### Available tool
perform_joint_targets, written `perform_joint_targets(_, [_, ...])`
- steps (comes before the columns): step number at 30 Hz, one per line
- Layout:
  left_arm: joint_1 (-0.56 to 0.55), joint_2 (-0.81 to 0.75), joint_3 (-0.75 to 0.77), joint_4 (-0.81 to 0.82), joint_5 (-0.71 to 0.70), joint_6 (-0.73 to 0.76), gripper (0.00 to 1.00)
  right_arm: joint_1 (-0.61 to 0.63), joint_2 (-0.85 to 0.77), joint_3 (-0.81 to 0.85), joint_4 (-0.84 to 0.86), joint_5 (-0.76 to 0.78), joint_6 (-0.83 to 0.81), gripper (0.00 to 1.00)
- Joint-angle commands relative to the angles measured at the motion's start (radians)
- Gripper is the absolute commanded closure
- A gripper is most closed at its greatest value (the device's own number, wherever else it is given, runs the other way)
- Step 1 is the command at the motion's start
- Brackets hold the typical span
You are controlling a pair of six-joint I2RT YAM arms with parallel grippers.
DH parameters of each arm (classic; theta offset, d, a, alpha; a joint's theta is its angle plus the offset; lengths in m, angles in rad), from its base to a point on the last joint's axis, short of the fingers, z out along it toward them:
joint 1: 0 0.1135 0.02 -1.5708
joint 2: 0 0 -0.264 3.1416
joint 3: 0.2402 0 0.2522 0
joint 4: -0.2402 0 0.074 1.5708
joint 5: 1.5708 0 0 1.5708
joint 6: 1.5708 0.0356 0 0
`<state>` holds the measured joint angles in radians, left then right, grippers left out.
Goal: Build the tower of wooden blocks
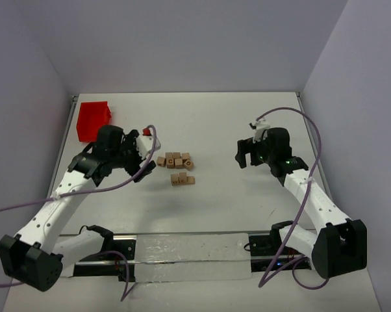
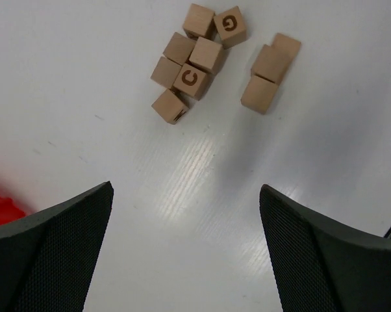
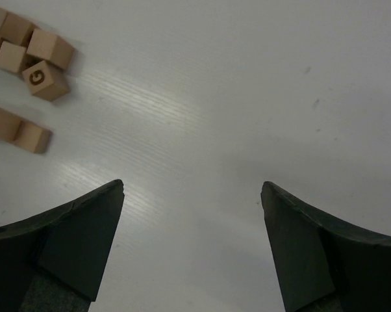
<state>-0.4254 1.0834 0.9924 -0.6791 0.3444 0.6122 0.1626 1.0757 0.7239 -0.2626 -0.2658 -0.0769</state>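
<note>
Wooden blocks point(image 1: 175, 160): light tan cubes, some lettered, lay loose on the table point(image 1: 234, 123) at mid-depth, a little left of centre; no tower stood. Main cluster point(image 2: 194, 62): about seven cubes, with its long axis running left to right. Short row point(image 2: 268, 73): three cubes just on the near side of the cluster, apart from it, on the same axis. Left arm point(image 1: 59, 195): jaws spread wide and holding nothing, just left of the cluster and pointed at it, so the blocks lay straight ahead of the opening. Right arm point(image 1: 315, 198): jaws likewise spread and empty, well apart from the blocks, which lay to their left. Judged nearer: the left arm, by a clear margin. Red bin point(image 1: 91, 120): far left, beside the left arm.
</note>
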Motion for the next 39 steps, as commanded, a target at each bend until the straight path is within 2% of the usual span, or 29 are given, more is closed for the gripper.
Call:
perform_joint_targets(1, [0.068, -0.070, -0.061, 0.127, -0.021, -0.226, 0.01, 0.125, 0.084, 0.106, -0.009, 0.037, -0.049, 0.11])
perform_joint_targets(3, [0.103, -0.052, -0.045, 0.098, -0.025, -0.279, 0.01, 0.191, 0.147, 0.147, -0.018, 0.051, -0.063, 0.20])
perform_joint_targets(7, [0.239, -0.027, -0.013, 0.019, 0.217, -0.263, 0.01, 0.297, 0.293, 0.223, -0.032, 0.040, -0.096, 0.38])
perform_joint_targets(12, [0.322, 0.001, 0.011, 0.023, 0.357, -0.294, 0.01, 0.365, 0.436, 0.310, -0.040, 0.030, -0.089, 0.42])
perform_joint_targets(17, [0.343, 0.022, 0.008, 0.032, 0.406, -0.312, 0.01, 0.419, 0.549, 0.377, -0.052, 0.041, -0.067, 0.42])
perform_joint_targets(25, [0.343, 0.002, -0.069, 0.077, 0.410, -0.319, 0.01, 0.487, 0.671, 0.460, -0.062, 0.060, -0.063, 0.33])
perform_joint_targets(39, [0.344, 0.011, -0.083, 0.081, 0.421, -0.302, 0.01, 0.510, 0.812, 0.575, -0.073, 0.054, -0.065, 0.32])
